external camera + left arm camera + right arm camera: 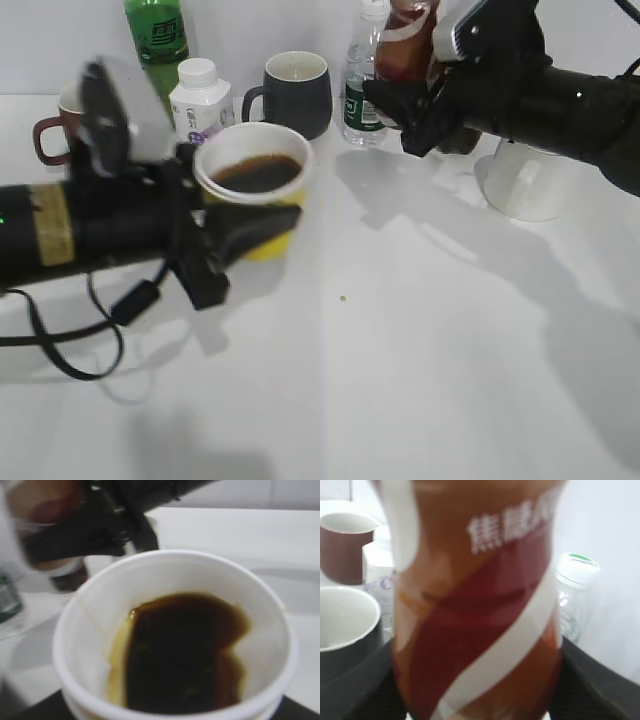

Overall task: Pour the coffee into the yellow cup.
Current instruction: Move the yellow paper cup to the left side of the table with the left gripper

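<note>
One yellow cup (252, 185) with dark drink sits pinched in the left claw (235, 235). Far right, the right claw (415, 110) pinches the one coffee bottle (405, 45) above the counter (420, 350). Near side is open.

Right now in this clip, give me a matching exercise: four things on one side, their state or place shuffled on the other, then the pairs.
Things:
1. yellow cup
2. coffee bottle
3. dark grey mug
4. green bottle

States or places:
A. at the back left, beside the white pill bottle
B. held by the right tool
C. held by the left tool, dark liquid inside
D. standing at the back, no tool on it

Pairs: 1-C, 2-B, 3-D, 4-A
</note>
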Tool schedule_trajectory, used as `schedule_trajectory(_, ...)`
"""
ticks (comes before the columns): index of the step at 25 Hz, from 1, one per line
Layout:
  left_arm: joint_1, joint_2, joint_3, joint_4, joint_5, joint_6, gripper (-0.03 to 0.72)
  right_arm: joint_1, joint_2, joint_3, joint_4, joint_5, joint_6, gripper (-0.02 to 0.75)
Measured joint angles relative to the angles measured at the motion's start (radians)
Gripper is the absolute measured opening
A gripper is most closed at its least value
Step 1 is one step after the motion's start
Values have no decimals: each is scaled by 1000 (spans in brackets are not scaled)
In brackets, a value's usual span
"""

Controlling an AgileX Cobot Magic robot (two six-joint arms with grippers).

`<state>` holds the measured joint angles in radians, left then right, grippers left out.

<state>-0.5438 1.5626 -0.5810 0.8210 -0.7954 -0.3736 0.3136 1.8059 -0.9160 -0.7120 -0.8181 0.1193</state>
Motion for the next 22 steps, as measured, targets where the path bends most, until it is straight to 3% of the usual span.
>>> schedule_trajectory(14, 101, -218, 42, -161, 267, 0, 379, 0, 0, 0, 60, 47, 112, 505)
schedule_trajectory(22, 234, -218, 42, -245, 301, 0, 379, 0, 0, 0, 62, 61, 113, 505)
